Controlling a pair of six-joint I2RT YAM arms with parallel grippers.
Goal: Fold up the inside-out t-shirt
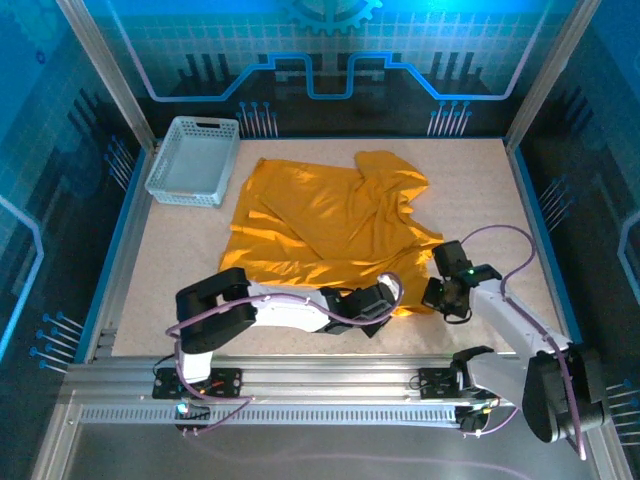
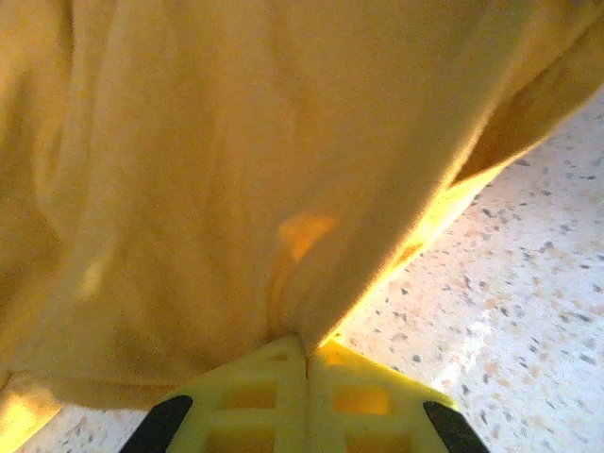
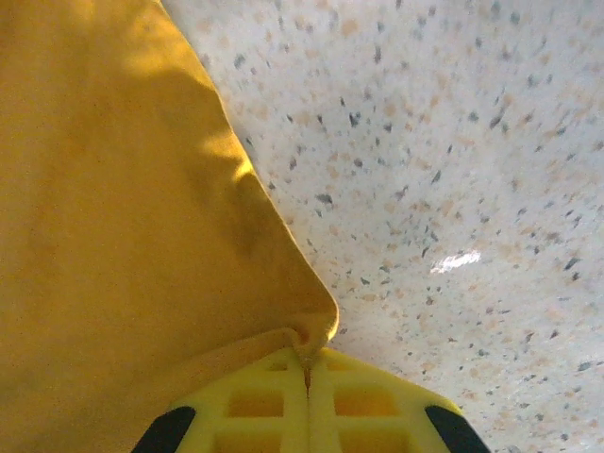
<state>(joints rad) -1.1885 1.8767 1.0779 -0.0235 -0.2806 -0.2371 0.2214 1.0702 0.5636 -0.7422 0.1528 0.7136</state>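
The inside-out t-shirt [image 1: 320, 225] is a mustard-yellow cloth lying rumpled across the middle of the table, plain side up. At its near edge my left gripper [image 1: 385, 305] is shut on a pinch of the cloth. In the left wrist view the t-shirt [image 2: 236, 170] rises from between the closed yellow fingers [image 2: 255, 377] of the left gripper [image 2: 307, 342]. My right gripper [image 1: 440, 292] is shut on the shirt's near right corner. The right wrist view has that corner of the t-shirt [image 3: 123, 236] caught in the tips of the right gripper [image 3: 308, 357].
A light grey lattice basket [image 1: 193, 160] stands at the back left, just beyond the shirt. Speckled tabletop [image 1: 480, 190] lies bare to the right of the cloth. Metal frame posts and blue panels wall in the table on three sides.
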